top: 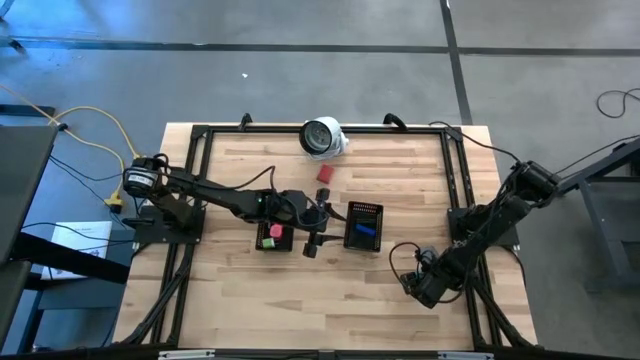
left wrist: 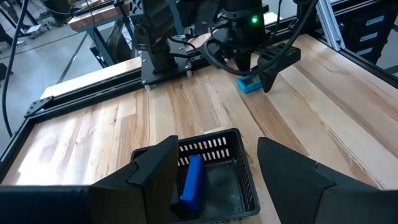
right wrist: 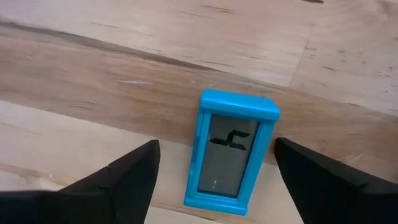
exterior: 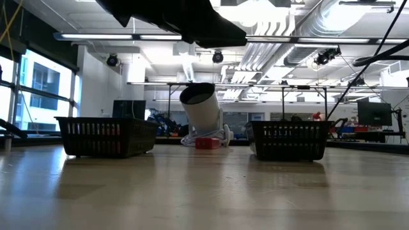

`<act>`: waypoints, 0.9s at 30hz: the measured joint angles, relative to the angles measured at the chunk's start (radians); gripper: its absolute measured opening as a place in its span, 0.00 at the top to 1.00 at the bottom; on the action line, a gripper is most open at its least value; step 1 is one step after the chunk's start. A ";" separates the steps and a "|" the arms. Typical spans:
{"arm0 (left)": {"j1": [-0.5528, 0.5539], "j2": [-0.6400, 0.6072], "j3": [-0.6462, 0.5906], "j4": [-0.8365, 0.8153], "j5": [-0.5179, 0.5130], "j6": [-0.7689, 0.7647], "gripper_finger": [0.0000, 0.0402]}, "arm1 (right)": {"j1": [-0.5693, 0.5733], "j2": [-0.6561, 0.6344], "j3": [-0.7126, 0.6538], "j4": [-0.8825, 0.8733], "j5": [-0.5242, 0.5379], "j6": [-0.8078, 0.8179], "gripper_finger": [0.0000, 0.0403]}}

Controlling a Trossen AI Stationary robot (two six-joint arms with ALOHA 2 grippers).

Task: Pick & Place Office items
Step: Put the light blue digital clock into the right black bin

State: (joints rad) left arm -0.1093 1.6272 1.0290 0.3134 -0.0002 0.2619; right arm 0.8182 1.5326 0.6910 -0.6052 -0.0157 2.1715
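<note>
A small teal block with a grey face point(right wrist: 233, 152) lies flat on the wooden table point(top: 300, 300). My right gripper point(right wrist: 216, 146) points down over it, open, one finger on each side and clear of it; the left wrist view shows the same block point(left wrist: 249, 83) under that gripper point(left wrist: 258, 74). My left gripper point(left wrist: 217, 149) hangs open above the table's middle point(top: 315, 238), facing a black mesh tray point(left wrist: 239, 186) that holds a blue piece point(left wrist: 193, 177). A second tray point(top: 273, 238) holds pink and green pieces. A red piece point(top: 324, 173) lies farther back.
A white round object with a dark face point(top: 322, 137) lies at the table's far edge, just behind the red piece point(exterior: 206, 143). A black frame point(top: 455, 170) runs around the tabletop. Bare wood lies along the near side of the table.
</note>
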 joint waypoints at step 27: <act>0.000 0.000 0.000 -0.008 0.000 0.000 0.47 | -0.010 0.003 -0.002 -0.017 -0.067 0.005 0.65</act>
State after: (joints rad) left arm -0.1093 1.6272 1.0290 0.3055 -0.0002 0.2619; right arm 0.8082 1.5360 0.6891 -0.6222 -0.0824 2.1765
